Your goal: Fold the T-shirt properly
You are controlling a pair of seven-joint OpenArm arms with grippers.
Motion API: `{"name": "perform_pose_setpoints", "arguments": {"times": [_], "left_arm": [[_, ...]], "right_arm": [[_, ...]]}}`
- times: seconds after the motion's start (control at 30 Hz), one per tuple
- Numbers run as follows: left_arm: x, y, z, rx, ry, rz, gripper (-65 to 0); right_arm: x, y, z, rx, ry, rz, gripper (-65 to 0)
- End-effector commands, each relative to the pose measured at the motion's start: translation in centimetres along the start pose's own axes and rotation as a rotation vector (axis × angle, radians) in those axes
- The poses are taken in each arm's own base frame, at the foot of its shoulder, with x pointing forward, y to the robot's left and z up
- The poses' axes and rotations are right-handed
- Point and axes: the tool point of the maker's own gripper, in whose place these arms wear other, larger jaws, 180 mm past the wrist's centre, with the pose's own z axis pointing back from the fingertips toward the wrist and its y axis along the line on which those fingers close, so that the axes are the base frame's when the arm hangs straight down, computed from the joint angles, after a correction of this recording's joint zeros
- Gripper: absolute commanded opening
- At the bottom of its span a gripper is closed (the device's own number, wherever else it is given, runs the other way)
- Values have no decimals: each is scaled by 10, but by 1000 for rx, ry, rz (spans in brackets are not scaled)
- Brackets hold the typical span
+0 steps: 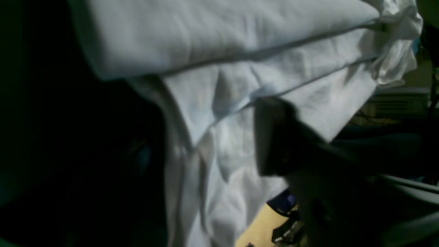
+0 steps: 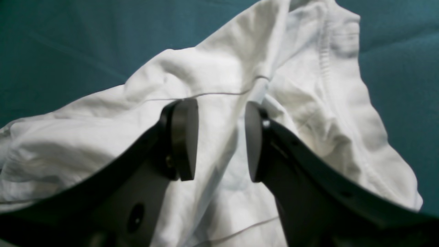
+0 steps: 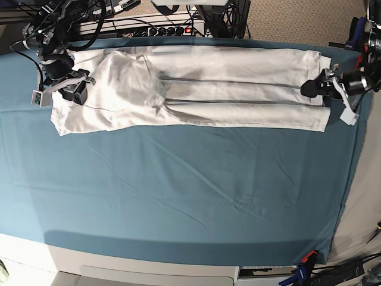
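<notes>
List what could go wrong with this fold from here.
1. The right gripper stands open over the bunched collar end of the T-shirt; closing there may catch only the top layer, so the rest sags.
2. The left gripper sits at the stacked hem end; it has not yet closed on the layers, and some could slip out.
3. The sleeves are folded in unevenly, so a lift may undo the long folds onto the teal cloth.

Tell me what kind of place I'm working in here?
Likely a lab or workshop test bench, not a home: a table under a teal cloth, a power strip amid tangled cables along its far edge, and the T-shirt laid out between two robot arms.
</notes>
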Motion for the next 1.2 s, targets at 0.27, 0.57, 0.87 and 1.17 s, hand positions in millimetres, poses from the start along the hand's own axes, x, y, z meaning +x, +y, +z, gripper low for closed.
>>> {"name": "perform_pose_setpoints", "arguments": {"times": [0.27,0.57,0.87,1.17], "left_arm": [[16,-18,7,-82,-32,-63,-650],[23,-117,7,-260,31,-463,-650],[36,-212,4,-311,-149,-823,-650],[34,-239,-21,-369,-246,-800,-650]], "right_arm": [[11,-1,3,-4,-38,27,-418],[13,-22,8,-96,-39,53,-418],[29,-66,31,-217,-91,44,-418],[45,-92,48,-295,-120,75,-418]]}}
